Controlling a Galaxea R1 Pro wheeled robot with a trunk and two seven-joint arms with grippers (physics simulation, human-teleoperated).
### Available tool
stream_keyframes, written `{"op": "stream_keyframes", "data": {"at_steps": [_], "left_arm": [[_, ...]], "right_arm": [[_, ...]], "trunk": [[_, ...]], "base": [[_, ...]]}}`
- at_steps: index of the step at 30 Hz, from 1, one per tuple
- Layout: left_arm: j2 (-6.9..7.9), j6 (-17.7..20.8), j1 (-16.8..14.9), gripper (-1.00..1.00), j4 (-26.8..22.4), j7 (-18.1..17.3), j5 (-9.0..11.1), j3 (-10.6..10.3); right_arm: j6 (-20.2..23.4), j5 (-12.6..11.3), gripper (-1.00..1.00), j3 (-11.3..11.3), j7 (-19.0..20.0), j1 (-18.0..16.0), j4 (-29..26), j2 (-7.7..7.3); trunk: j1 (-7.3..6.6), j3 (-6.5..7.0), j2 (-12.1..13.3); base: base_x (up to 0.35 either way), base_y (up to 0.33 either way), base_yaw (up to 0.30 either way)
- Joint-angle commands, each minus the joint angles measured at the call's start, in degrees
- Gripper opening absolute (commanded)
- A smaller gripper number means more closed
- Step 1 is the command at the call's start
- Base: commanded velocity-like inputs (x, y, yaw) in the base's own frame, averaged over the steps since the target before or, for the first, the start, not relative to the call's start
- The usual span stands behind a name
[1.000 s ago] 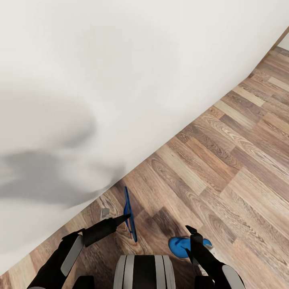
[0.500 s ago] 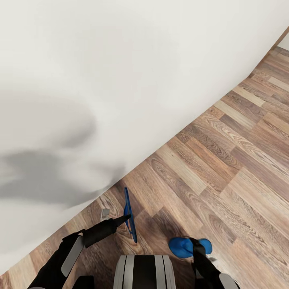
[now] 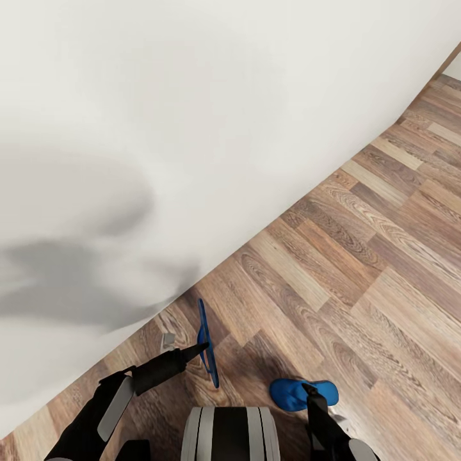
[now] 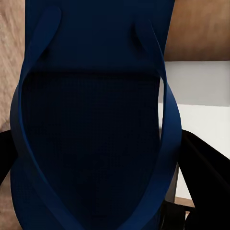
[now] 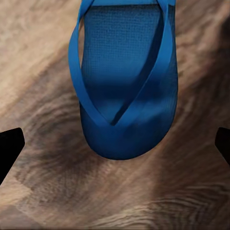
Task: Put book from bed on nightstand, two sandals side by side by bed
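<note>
The bed's (image 3: 192, 128) pale cover takes up the upper left of the head view, its edge running diagonally over the plank floor. My left gripper (image 3: 202, 347) is shut on one blue sandal (image 3: 206, 349), held on edge just above the floor beside the bed. Up close, this sandal (image 4: 96, 120) has dark fingers (image 4: 203, 177) at its sides. The other sandal (image 3: 296, 393) lies flat on the floor to the right. My right gripper (image 3: 312, 390) hovers over its near end, open, and its fingertips (image 5: 9, 143) stand wide apart around the sandal (image 5: 127, 86). The book and nightstand are out of view.
Brown plank floor (image 3: 371, 269) stretches to the right and far right of the bed. A small grey block (image 3: 168, 339) sits at the bed's edge near the held sandal. My own trunk (image 3: 230, 434) is at the bottom centre.
My right gripper has drawn back toward my trunk, uncovering more of the sandal lying on the floor. The left arm and its sandal have not moved.
</note>
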Motion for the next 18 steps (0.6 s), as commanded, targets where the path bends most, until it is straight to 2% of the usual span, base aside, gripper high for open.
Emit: {"op": "stream_keyframes", "data": {"at_steps": [1, 6, 11, 15, 18], "left_arm": [[0.05, 0.5, 0.0, -1.00, 0.0, 0.0, 0.5, -0.1], [0.05, 0.5, 0.0, -1.00, 0.0, 0.0, 0.5, -0.1], [0.05, 0.5, 0.0, -1.00, 0.0, 0.0, 0.5, -0.1], [0.05, 0.5, 0.0, -1.00, 0.0, 0.0, 0.5, -0.1], [0.05, 0.5, 0.0, -1.00, 0.0, 0.0, 0.5, -0.2]], "right_arm": [[0.4, -0.3, 1.00, -0.2, -0.3, 0.0, -0.1, 0.07], [0.7, -0.4, 1.00, -0.3, -0.1, 0.0, -0.6, 0.07], [1.6, -0.8, 1.00, -0.5, 0.1, 0.0, -3.8, 0.11], [7.4, -0.9, 1.00, -0.5, 0.1, 0.0, -7.1, 0.15], [9.2, -0.9, 1.00, -0.5, 0.0, 0.0, -7.7, 0.15]], "trunk": [[-0.01, -0.03, 0.0], [-0.01, -0.03, 0.0], [-0.01, -0.03, 0.0], [-0.01, -0.03, 0.0], [-0.01, -0.03, 0.0]], "base": [[0.000, 0.000, 0.000], [0.000, 0.000, 0.000], [0.000, 0.000, 0.000], [0.000, 0.000, 0.000], [0.000, 0.000, 0.000]]}}
